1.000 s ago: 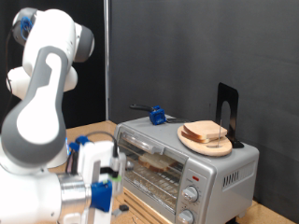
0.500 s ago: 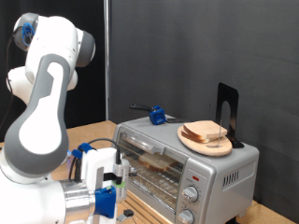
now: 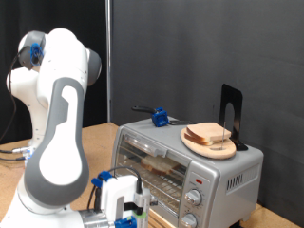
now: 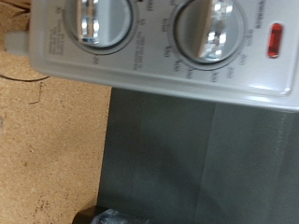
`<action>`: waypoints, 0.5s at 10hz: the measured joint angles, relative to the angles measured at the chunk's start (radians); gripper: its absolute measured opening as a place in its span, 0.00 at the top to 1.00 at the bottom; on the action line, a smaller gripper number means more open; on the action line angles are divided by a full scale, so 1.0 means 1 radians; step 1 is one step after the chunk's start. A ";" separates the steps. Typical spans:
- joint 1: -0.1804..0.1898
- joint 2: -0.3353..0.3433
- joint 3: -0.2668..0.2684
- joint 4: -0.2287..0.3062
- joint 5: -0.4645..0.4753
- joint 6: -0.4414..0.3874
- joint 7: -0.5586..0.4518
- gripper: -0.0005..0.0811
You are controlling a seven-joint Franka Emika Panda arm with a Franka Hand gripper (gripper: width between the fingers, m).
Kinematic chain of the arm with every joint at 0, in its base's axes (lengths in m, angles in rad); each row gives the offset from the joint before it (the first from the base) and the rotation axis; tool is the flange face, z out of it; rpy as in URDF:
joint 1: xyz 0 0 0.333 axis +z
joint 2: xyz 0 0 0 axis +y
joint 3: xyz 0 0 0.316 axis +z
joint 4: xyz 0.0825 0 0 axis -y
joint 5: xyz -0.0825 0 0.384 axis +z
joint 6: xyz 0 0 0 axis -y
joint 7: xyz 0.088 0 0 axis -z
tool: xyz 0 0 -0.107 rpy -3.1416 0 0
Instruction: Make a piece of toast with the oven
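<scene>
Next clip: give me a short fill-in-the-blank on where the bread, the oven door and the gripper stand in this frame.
1. The oven has its glass door ____.
2. A slice of bread lies ____ the oven, on the rack.
3. The plate of bread slices sits on the oven's ____.
4. The gripper is in front of the oven's ____.

Missing: shut; inside; top; knobs

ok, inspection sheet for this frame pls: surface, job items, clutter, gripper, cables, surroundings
Surface: wooden table.
Job items: oven with its door shut and a slice on the rack inside; two knobs and a red light fill the wrist view.
Clutter: plate of bread on the oven top; blue-handled tool; black stand.
Gripper: gripper low, in front of the oven door, holding nothing seen.
Cables: black cable on the table at the exterior view's left.
Surroundings: dark backdrop.
</scene>
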 joint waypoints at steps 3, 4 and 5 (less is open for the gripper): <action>0.001 0.044 0.017 0.038 0.003 0.003 0.003 0.00; 0.004 0.051 0.026 0.040 0.005 0.012 0.003 0.00; 0.007 0.054 0.035 0.040 0.007 0.027 0.003 0.00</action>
